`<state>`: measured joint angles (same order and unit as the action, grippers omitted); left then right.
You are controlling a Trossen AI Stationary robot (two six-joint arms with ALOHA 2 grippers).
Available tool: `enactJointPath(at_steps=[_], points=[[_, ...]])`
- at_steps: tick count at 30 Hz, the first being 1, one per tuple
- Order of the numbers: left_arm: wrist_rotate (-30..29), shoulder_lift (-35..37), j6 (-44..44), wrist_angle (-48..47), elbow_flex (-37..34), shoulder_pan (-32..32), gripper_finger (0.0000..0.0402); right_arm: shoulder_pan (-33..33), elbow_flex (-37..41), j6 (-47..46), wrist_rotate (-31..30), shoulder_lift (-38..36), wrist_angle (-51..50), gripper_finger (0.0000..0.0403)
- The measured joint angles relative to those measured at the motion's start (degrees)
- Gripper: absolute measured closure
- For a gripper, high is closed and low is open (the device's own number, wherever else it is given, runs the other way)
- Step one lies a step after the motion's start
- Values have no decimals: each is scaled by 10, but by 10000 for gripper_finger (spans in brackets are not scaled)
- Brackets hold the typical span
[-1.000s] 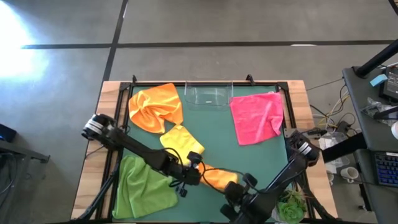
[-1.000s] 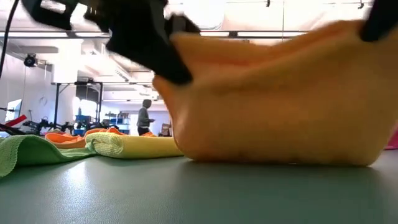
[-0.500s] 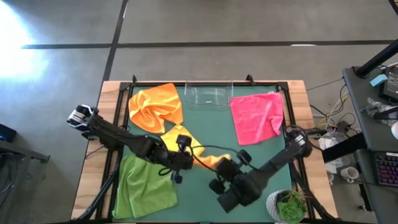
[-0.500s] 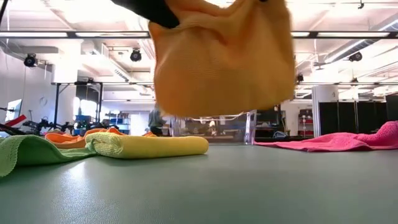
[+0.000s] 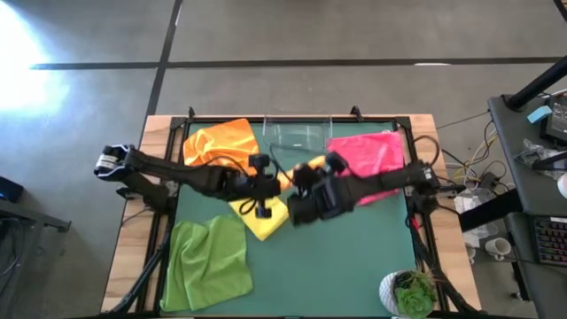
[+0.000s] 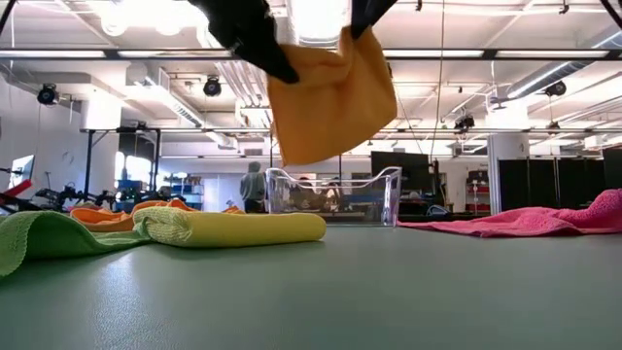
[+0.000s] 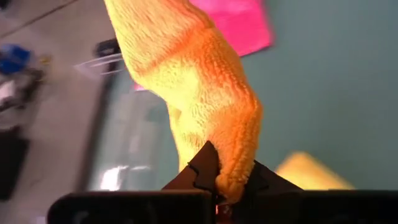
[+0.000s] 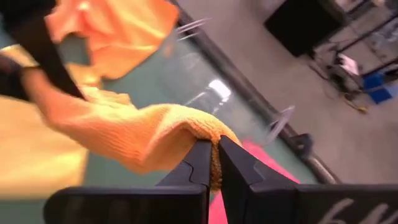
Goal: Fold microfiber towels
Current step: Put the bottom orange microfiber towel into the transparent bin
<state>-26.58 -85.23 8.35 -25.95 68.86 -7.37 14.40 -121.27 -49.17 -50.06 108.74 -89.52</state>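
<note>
1. My left pincer (image 5: 273,182) is pinching one corner of an orange towel (image 6: 332,95), its fingers (image 7: 205,169) pressed onto the cloth.
2. My right pincer (image 5: 299,175) is pinching the opposite corner, and the towel hangs between the two, clear of the counter (image 5: 354,257).
3. Beneath them lies the yellow towel (image 5: 266,217), with the second orange towel (image 5: 221,144) crumpled near the counter's far left corner.
4. The lime green towel (image 5: 208,264) lies at the near left, the hot pink towel (image 5: 372,151) at the far right beside the clear plastic bin (image 5: 295,135).
</note>
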Motion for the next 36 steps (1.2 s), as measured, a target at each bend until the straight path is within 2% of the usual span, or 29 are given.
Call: enactJointPath(at_steps=[5,12,16,21,29,36], points=[[-25,-1,73,24,10,66,402,-81,0,88,7,-8,29,392],[-7,-10,175,78,26,168,402,-192,0,254,17,-8,111,392],[38,-35,196,95,44,221,402,-254,0,357,61,-8,179,392],[48,-69,235,147,49,268,401,-317,3,459,111,-7,242,392],[68,-116,257,174,77,323,401,-402,19,488,238,-7,259,392],[88,-173,285,174,109,348,401,-446,67,507,336,-7,295,392]])
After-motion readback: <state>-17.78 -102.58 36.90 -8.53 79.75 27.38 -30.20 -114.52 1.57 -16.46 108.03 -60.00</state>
